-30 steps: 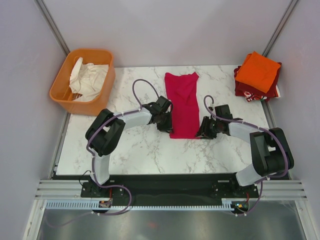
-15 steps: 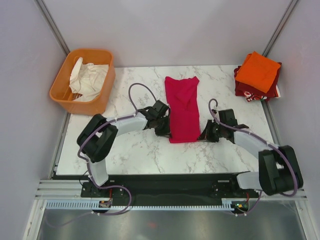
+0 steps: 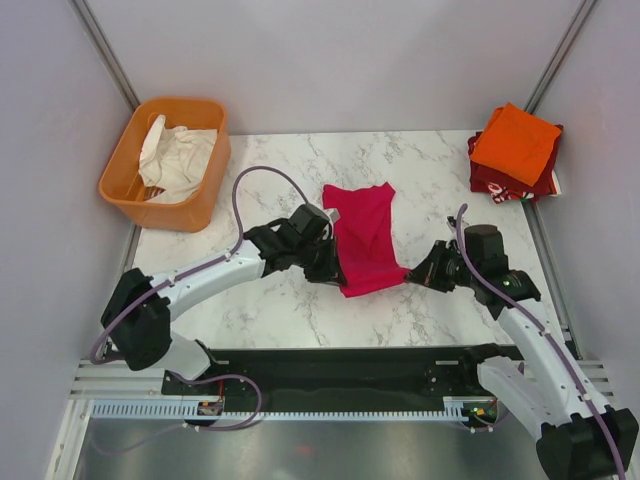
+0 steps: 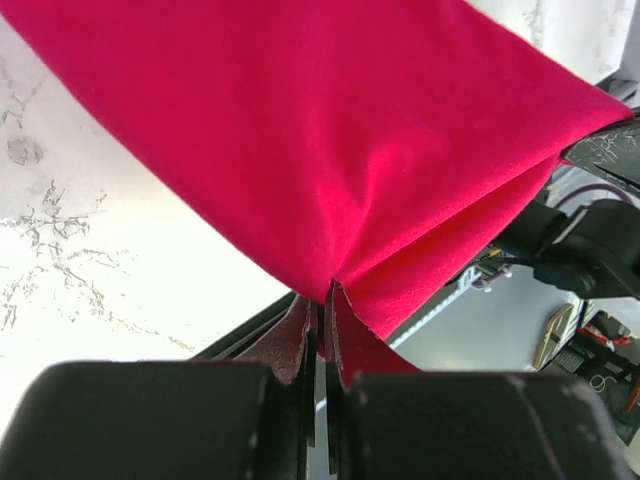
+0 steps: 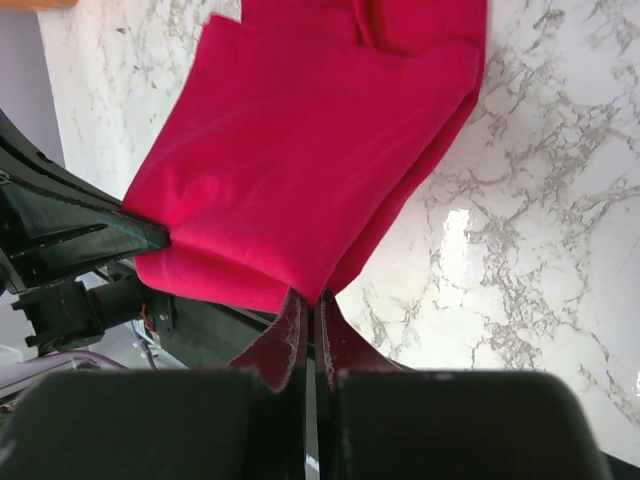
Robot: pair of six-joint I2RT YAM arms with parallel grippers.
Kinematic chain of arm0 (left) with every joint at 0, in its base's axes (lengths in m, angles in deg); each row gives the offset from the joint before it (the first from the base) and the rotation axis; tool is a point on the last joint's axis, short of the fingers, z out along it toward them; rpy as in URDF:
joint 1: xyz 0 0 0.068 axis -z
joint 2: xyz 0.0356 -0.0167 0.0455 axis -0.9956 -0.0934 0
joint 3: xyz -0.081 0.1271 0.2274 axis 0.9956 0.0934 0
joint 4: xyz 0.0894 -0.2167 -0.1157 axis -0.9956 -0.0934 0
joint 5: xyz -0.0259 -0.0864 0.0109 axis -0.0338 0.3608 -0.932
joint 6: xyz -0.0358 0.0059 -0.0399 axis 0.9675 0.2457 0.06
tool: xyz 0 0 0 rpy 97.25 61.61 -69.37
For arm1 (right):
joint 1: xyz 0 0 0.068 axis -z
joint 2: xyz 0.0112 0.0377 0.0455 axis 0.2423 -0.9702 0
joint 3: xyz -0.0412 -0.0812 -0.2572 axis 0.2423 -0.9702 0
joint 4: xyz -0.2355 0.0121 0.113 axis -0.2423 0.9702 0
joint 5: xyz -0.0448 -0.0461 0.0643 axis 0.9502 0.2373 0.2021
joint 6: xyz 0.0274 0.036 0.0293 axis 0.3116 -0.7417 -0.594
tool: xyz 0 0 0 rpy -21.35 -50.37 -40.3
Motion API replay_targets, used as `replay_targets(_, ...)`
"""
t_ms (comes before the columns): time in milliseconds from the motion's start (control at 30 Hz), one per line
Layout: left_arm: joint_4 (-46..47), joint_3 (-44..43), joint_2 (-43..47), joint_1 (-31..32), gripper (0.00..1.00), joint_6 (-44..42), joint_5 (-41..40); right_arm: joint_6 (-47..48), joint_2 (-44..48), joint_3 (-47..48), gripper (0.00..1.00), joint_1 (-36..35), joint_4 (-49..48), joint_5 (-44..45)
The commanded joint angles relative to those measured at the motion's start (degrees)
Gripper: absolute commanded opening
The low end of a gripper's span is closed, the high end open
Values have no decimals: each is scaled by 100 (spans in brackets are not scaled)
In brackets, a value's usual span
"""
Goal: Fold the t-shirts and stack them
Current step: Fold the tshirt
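- The left end effector (image 4: 321, 303) is closed tight. Its two fingers pinch a corner of the magenta-pink t-shirt (image 3: 365, 232), and no gap shows between them.
- The right end effector (image 5: 312, 302) is clamped shut in the same way on the other near corner of that shirt.
- The magenta-pink t-shirt lies at the middle of the counter (image 3: 270, 300), folded into a fairly narrow band.
- Its near edge is stretched between the two end effectors, and its far end rests flat on the marble.
- In both wrist views the fabric fans out from the pinch point in taut creases, and the gripped corner appears raised off the surface.
- The bright orange t-shirt (image 3: 515, 140) lies folded at the far right corner of the counter.
- It sits on top of the dark red t-shirt (image 3: 490, 180), which is also folded and shows along the stack's left and near edges.
- An orange basket (image 3: 170, 212) stands at the far left corner, well apart from the shirts, with a white cloth (image 3: 175, 155) bunched inside it.
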State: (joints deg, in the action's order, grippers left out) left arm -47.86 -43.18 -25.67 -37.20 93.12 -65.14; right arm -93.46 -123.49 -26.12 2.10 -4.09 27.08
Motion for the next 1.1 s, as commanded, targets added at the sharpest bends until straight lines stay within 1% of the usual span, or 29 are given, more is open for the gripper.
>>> replay_targets(0, -728, -546, 183, -24, 5, 89, -13, -46, -73, 676, 0, 6, 296, 299)
replay_targets(67, -949, -810, 77, -77, 5, -35, -56, 6, -240, 1035, 0, 6, 287, 378)
replay_targets(100, -950, -1055, 16, -103, 5, -35, -57, 33, -424, 1160, 0, -12, 278, 466)
replay_targets(233, -950, -1514, -379, -392, 5, -35, -57, 243, -969, 1775, 0, 6, 173, 712)
replay_targets(367, -950, -2015, -739, -692, 5, -35, -57, 332, -1593, 2372, 0, -3, -20, 730)
replay_targets(400, -1185, -2207, -793, -727, 9, -470, 326, 332, -1838, 2452, 0, -3, -64, 730)
replay_targets(433, -1666, -2296, -872, -841, 9, -535, 330, 349, -1962, 2522, 0, -3, -160, 730)
replay_targets(567, -1802, -2665, -1214, -1148, 10, -685, 488, 437, -2534, 2961, 0, -3, -319, 791)
replay_targets(733, -1908, -3166, -1864, -1448, 11, -843, 629, 525, -3404, 3401, 0, 6, -539, 844)
replay_targets(867, -1961, -3579, -2400, -1738, 11, -984, 857, 526, -4037, 3989, 0, 6, -583, 967)
replay_targets(967, -2074, -4053, -2919, -1948, 11, -1081, 998, 490, -4468, 4332, 0, -3, -636, 1108)
replay_targets(1000, -2127, -4351, -3051, -2001, 13, -1107, 1102, 482, -4686, 4421, 0, 6, -644, 1152)
replay_targets(1067, -2233, -4660, -3429, -2125, 15, -1195, 1139, 482, -4907, 4676, 0, 6, -671, 1292)
